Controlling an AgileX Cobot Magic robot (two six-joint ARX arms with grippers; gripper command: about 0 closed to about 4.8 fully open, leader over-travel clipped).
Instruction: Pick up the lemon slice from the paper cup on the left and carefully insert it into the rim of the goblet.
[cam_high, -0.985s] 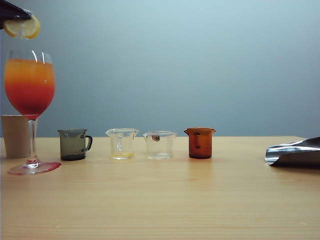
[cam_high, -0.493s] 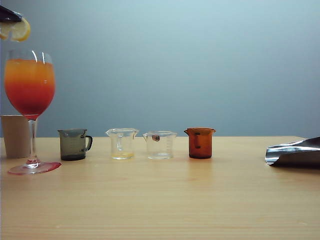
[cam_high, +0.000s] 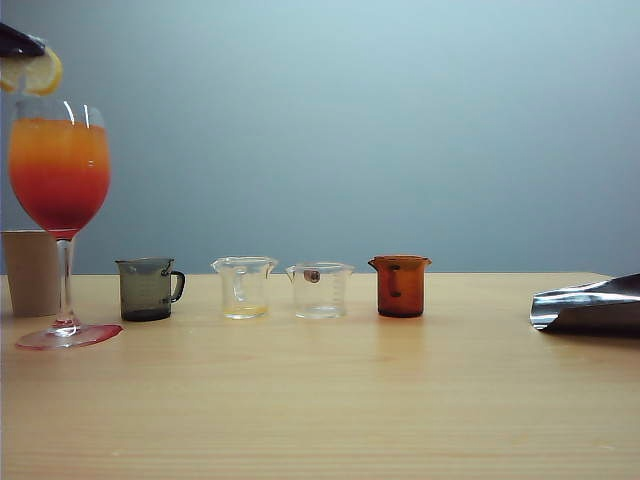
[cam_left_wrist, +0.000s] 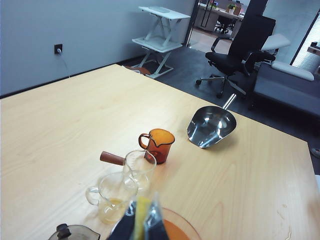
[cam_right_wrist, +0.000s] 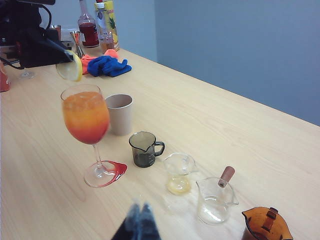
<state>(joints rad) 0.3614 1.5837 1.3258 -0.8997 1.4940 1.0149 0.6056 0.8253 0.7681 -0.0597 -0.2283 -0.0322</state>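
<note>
The left gripper (cam_high: 22, 52), pinched shut on the lemon slice (cam_high: 32, 72), hangs at the upper left corner of the exterior view, just above the rim of the goblet (cam_high: 60, 170). The slice hangs below the dark fingers with its yellow face toward the camera, its lower edge close over the glass rim; whether rind and glass touch cannot be told from here. In the right wrist view the slice (cam_right_wrist: 70, 67) stands upright on edge, above and just left of the goblet (cam_right_wrist: 86, 117), whose bowl holds an orange-to-red drink. The left wrist view looks down past the slice (cam_left_wrist: 141, 215) to the orange drink beneath it.

The coming move appears to turn on that small offset: the rim lies directly below and slightly right of the slice, so a short descent should seat it.

The paper cup (cam_high: 32, 272) stands behind the goblet's stem at the left edge. The right gripper (cam_right_wrist: 139, 222), fingers together and empty, sits low in its own frame, well apart from the goblet, leaving the left arm far nearer.
</note>
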